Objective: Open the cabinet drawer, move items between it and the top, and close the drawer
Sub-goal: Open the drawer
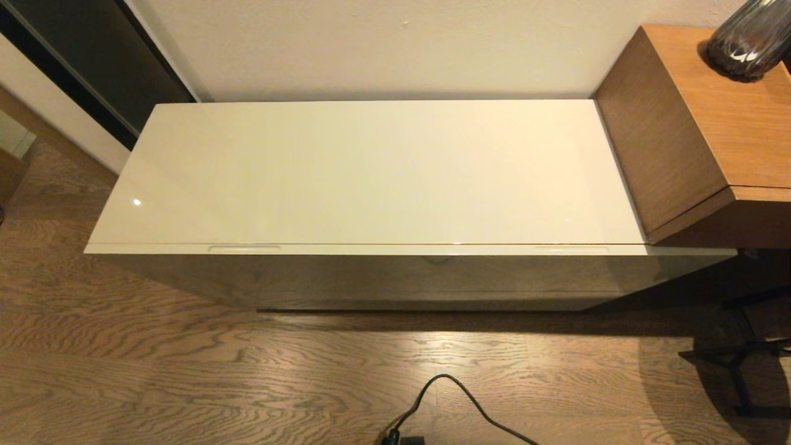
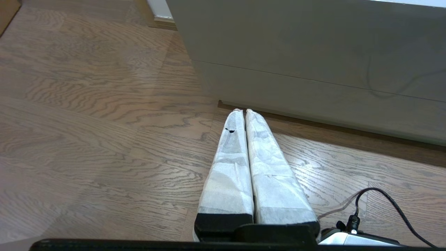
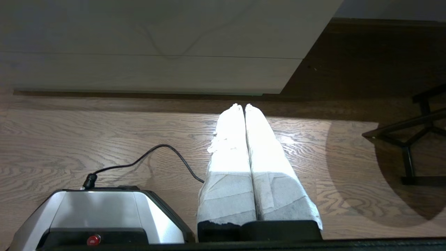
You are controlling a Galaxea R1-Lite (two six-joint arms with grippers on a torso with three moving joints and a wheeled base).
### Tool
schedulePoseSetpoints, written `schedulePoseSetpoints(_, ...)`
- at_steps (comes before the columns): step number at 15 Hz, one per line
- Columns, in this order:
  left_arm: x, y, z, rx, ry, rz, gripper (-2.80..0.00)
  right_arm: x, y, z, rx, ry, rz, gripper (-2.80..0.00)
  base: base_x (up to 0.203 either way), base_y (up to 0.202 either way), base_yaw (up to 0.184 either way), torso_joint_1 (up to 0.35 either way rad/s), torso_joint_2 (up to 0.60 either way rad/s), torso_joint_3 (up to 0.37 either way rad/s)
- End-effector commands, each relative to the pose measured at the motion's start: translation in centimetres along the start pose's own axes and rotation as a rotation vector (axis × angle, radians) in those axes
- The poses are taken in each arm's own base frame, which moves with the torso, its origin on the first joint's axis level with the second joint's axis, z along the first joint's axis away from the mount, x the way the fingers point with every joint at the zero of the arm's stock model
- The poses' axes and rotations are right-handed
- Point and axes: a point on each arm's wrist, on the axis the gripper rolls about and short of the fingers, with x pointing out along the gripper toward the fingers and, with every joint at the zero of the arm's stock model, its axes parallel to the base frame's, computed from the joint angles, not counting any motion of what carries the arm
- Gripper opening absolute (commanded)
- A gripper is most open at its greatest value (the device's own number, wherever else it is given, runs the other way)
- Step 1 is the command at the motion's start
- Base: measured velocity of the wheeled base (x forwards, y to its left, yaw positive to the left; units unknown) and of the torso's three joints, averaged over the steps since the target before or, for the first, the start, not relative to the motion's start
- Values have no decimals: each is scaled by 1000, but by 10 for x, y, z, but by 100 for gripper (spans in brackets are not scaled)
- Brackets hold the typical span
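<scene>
One cabinet drawer closed, two handle slots; left gripper, right gripper clenched, empty

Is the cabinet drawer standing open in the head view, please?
No, the cabinet drawer sits flush under the top, with no inner walls showing.
</scene>
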Motion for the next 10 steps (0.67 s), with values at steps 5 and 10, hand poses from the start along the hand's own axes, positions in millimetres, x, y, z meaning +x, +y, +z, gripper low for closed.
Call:
schedulePoseSetpoints(5, -3, 0, -1, -1, -37, -1, -280, 1, 0, 0, 4, -5, -3, -280, 0, 0, 0, 0, 0, 0)
schedulePoseSetpoints(10, -3, 0, -2, -1, -36, -1, -280, 1, 0, 0, 2, -14, -2, -280, 0, 0, 0, 0, 0, 0)
